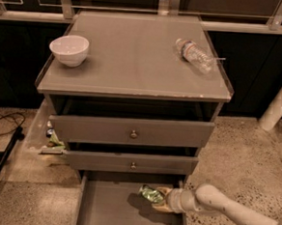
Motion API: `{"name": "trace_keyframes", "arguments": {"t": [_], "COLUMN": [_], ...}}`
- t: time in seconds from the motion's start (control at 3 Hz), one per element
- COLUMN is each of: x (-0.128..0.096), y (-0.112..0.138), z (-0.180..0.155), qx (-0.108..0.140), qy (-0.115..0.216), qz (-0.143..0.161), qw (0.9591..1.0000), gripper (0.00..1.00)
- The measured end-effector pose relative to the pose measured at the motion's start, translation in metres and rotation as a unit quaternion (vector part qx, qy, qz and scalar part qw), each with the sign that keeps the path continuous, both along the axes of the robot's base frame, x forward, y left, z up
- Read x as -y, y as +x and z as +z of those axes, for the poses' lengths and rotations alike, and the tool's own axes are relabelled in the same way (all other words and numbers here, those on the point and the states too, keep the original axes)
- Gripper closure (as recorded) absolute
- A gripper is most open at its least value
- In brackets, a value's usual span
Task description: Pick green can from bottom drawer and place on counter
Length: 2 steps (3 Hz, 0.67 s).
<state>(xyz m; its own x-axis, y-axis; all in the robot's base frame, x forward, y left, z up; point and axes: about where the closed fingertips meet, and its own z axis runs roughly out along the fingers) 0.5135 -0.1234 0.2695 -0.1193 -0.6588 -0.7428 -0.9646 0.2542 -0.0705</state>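
The green can [150, 193] lies on its side in my gripper [160, 199], which is shut on it. The can hangs a little above the floor of the open bottom drawer [105, 211], near its back right, with a shadow under it. My white arm [221, 209] reaches in from the lower right. The grey counter [135, 61] is above, at the top of the cabinet.
A white bowl [69, 49] stands at the counter's left and a clear water bottle [196, 54] lies at its right. The two upper knobbed drawers [132, 132] stick out slightly over the bottom drawer. Clutter [54, 142] sits by the cabinet's left side. A white post [279, 105] stands at right.
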Motion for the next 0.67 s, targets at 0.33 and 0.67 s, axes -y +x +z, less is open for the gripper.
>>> {"name": "trace_keyframes", "arguments": {"t": [0.33, 0.67], "x": [0.035, 0.062], "y": [-0.008, -0.018], "z": [0.051, 0.123], "qx": [0.014, 0.035], "qy": [-0.023, -0.063], "qz": [-0.004, -0.006], "qw": [0.9996, 0.9974], "gripper": [1.0, 1.0]}}
